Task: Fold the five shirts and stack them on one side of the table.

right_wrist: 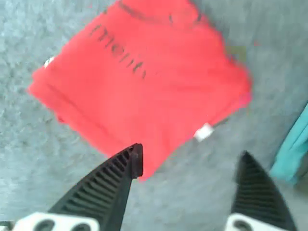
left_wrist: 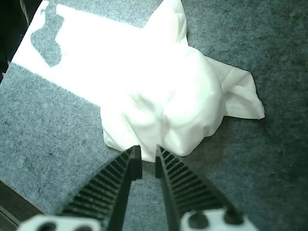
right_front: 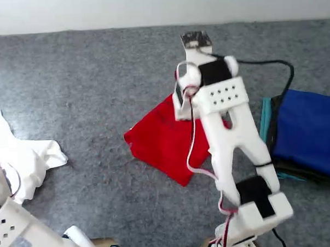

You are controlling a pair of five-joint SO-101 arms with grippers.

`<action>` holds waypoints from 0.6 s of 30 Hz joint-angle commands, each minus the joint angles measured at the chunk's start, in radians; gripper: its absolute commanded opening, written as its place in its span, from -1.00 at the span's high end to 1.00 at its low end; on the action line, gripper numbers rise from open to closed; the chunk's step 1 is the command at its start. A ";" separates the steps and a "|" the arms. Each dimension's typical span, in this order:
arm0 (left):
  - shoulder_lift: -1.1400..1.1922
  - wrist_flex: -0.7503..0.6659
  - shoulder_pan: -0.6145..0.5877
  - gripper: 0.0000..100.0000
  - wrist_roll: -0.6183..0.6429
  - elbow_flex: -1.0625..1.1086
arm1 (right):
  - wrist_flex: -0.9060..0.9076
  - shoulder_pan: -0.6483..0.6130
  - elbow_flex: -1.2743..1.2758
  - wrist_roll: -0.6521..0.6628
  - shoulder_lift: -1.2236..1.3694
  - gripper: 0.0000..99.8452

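At the left we see the white shirt point(right_front: 24, 157) lying crumpled just ahead of the left gripper point(left_wrist: 148, 161), whose jaws sit nearly together on nothing. In the middle, the folded red shirt point(right_front: 160, 143) lies right under the right gripper point(right_wrist: 191, 151), jaws spread wide. We judge that arm the nearer one to carry it rightward to the blue-topped stack point(right_front: 308, 131) close by.
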 commanded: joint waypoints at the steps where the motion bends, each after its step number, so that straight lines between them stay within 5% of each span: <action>1: -0.005 -0.008 0.003 0.88 -0.014 -0.007 | 0.038 -0.071 0.091 -0.219 -0.068 0.22; 8: -0.005 -0.061 0.003 0.88 -0.009 -0.007 | -0.021 -0.104 0.110 -0.486 0.062 0.04; 18: 0.017 -0.133 0.000 0.88 -0.009 -0.012 | -0.303 -0.087 0.112 -0.621 0.208 0.04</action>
